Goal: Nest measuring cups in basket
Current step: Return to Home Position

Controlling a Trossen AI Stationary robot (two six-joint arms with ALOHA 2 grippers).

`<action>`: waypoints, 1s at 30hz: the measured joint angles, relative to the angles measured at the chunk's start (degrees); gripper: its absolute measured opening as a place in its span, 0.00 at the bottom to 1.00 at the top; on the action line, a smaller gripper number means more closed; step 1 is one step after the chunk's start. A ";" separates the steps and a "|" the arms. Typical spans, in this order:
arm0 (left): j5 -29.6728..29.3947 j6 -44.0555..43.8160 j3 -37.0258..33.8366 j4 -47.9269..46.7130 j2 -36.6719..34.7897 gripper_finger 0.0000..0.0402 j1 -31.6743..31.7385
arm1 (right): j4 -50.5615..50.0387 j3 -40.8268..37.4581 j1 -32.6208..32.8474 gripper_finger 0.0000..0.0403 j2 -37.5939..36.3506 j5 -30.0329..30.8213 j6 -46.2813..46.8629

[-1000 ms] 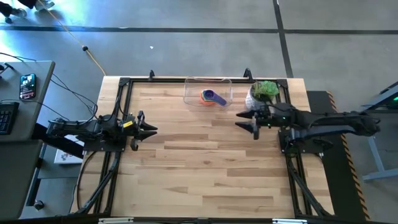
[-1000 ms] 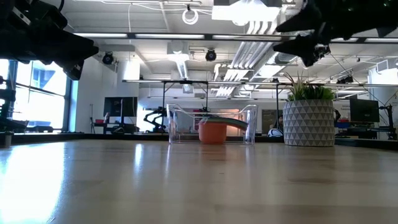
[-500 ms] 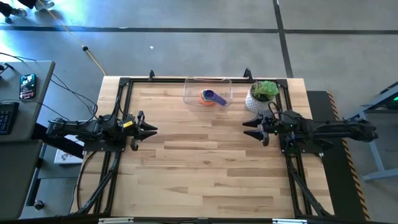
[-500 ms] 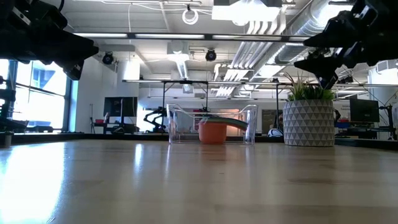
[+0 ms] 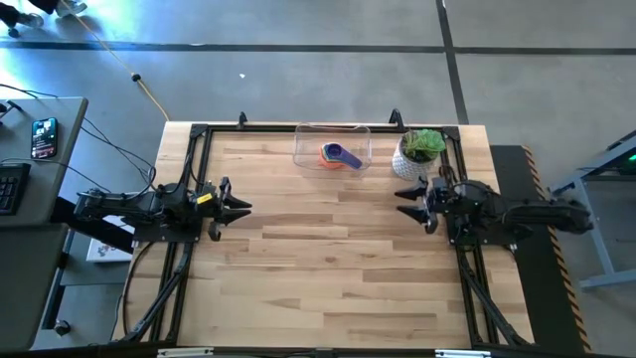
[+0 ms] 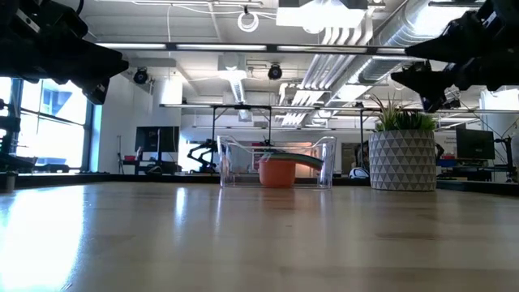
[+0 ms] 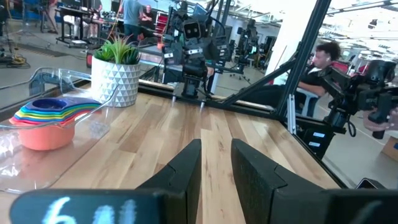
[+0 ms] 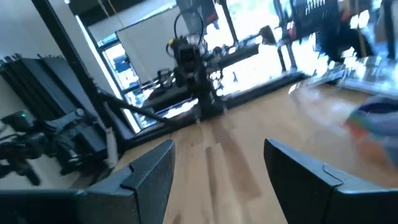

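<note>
Right claw [image 5: 409, 197]: jaws wide, empty, pulled back over the last second from beside the plant pot [image 5: 420, 149] toward its base at the right edge of the table [image 5: 328, 261]. Left claw [image 5: 241, 207]: parked at the left edge, narrow gap, empty, unmoved. Measuring cups [image 5: 338, 155] sit nested in one stack inside the basket [image 5: 301, 135] at the far edge. Nesting looks done; arms are just homing.
</note>
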 joint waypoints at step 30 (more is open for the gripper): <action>0.00 0.00 0.00 0.00 0.01 0.19 0.00 | -6.67 -0.02 -0.02 0.59 -6.02 10.17 -6.98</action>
